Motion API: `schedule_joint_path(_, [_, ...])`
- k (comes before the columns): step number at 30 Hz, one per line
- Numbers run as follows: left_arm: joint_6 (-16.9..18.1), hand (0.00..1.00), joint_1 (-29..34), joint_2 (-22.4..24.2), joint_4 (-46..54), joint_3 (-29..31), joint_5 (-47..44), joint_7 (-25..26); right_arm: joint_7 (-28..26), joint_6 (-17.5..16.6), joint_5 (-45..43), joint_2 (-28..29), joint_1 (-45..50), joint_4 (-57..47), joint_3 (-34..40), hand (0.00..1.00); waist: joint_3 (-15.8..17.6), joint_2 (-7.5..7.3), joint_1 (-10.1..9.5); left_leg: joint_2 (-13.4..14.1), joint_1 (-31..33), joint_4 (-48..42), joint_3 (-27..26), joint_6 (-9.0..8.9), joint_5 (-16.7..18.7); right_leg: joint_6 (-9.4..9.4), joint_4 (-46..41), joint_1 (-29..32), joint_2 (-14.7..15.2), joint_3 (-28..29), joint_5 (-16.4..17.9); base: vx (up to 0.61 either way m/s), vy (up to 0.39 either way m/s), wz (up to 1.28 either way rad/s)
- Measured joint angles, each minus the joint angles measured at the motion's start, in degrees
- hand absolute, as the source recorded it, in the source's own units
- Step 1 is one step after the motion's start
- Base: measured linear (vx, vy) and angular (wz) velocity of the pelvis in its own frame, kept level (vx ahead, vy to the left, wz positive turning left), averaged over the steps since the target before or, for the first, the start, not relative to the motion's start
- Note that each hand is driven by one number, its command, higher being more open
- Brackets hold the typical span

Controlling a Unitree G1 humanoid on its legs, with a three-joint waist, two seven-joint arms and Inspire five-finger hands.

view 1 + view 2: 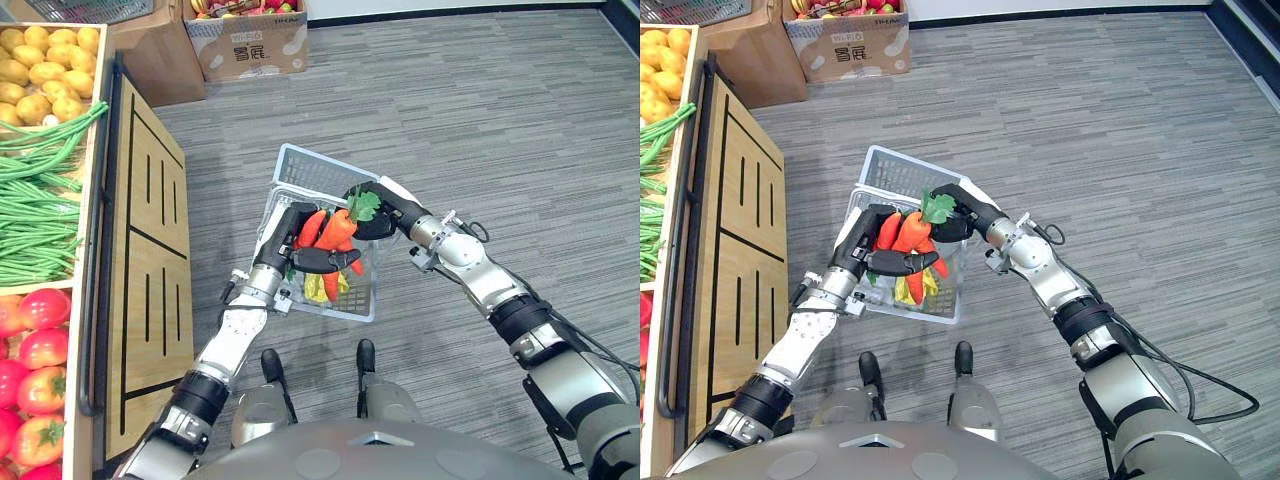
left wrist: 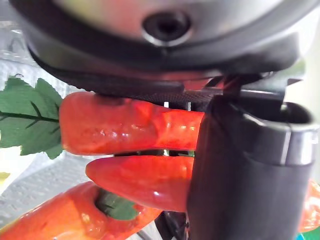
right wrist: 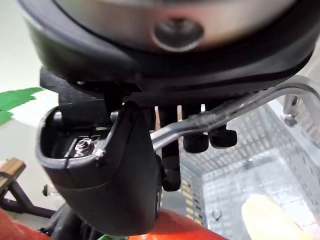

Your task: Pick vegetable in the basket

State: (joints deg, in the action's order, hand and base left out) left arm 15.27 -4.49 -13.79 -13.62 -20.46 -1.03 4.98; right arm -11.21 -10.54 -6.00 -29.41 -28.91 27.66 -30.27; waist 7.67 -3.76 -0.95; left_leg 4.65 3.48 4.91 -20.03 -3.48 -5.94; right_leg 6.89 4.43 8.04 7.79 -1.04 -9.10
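Well off to the left hand's outer side, a wooden stall with potatoes, beans and tomatoes; beyond both hands, a box on the floor. Holds a white mesh basket in the air between the hands. Grasps the basket's metal handle with the right hand, fingers curled round it. Clasps the carrots with the left hand: fingers wrapped behind them, thumb pressed across their front. Has the carrots against the left palm, over the basket's open top, leafy ends just beside the right hand. Shows, from the left wrist, orange-red carrots stacked one over another, a green leaf at one end. Below the left thumb, inside the basket, a yellow piece.
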Motion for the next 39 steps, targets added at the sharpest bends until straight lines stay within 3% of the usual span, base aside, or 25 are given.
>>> schedule_joint_path(17, [-0.8, 1.00, -0.1, 0.4, -5.9, 2.3, 3.8, 0.7, -0.2, 0.0, -0.1, -0.4, -1.2, -0.6, 0.0, 0.00, 0.3, -0.58, 0.40, 0.0, 0.1, 0.0, -0.4, -0.09, 0.1, 0.00, 0.0, 0.3, 0.0, 0.4, 0.0, 0.00, 0.000, 0.00])
schedule_joint_path(33, [-1.0, 1.00, -0.2, -0.5, -6.4, 3.5, 8.7, -2.0, -3.4, 0.0, -2.3, -4.8, -3.4, -2.2, -0.8, 0.00, 0.7, -0.38, 1.02, 0.0, 0.1, 0.0, -0.6, -0.20, 0.2, -0.01, 0.0, 0.4, -0.1, 0.6, 0.0, 0.00, 0.000, 0.00])
schedule_joint_path(39, [-1.0, 1.00, 1.5, -2.8, 2.7, 0.9, 7.4, -2.3, -3.5, 0.0, -2.3, -7.7, -3.4, -2.2, -0.9, 0.00, 1.4, 0.55, 0.62, 0.0, 0.2, 0.0, -0.2, -0.28, 0.4, 0.00, 0.0, 0.3, 0.0, 0.4, 0.0, 0.00, 0.000, 0.03])
